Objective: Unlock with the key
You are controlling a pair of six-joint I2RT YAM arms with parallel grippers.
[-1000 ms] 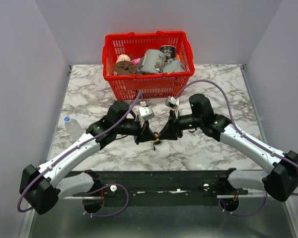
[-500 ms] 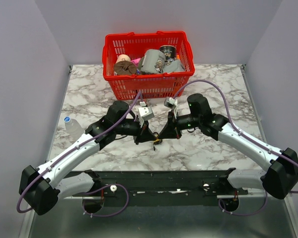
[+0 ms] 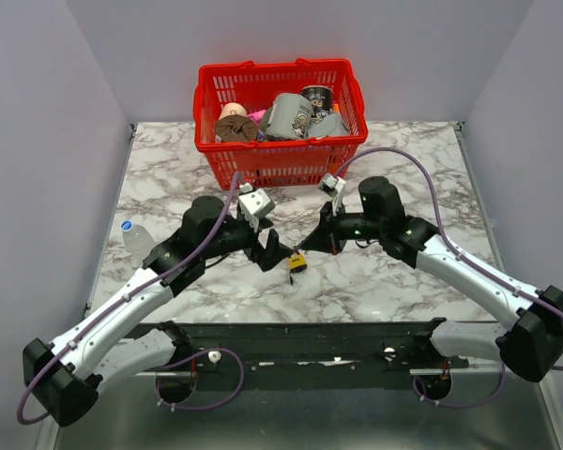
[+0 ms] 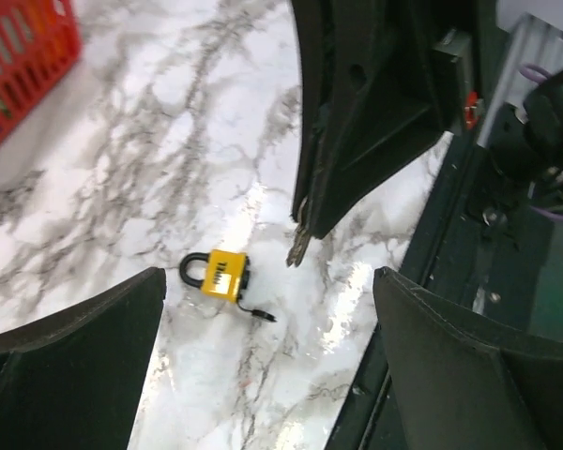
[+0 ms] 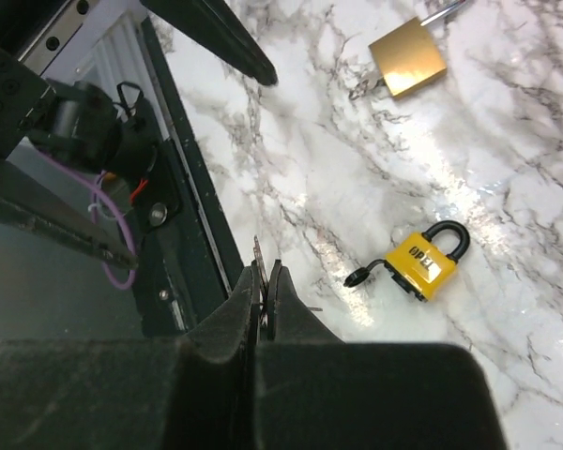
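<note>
The small yellow-and-black padlock (image 3: 297, 263) (image 4: 218, 276) (image 5: 424, 262) lies flat on the marble table, shackle closed, its black keyhole cap hanging loose on a tether. My left gripper (image 3: 267, 250) (image 4: 272, 375) stands open just left of it and above the table, holding nothing. My right gripper (image 3: 307, 247) (image 5: 265, 272) is shut on the key (image 4: 298, 246) (image 5: 259, 256), a thin grey blade poking out past the fingertips. The key hangs in the air above the padlock, apart from it.
A plain brass padlock (image 5: 408, 56) lies on the marble beyond the yellow one. A red basket (image 3: 280, 120) full of items stands at the back. A clear bottle (image 3: 136, 239) lies at the left edge. The black mounting rail (image 3: 300, 342) runs along the near edge.
My left gripper has opened and drawn back to the left, and the yellow padlock still lies on the table. My right gripper closed on the key and pulled slightly away.
</note>
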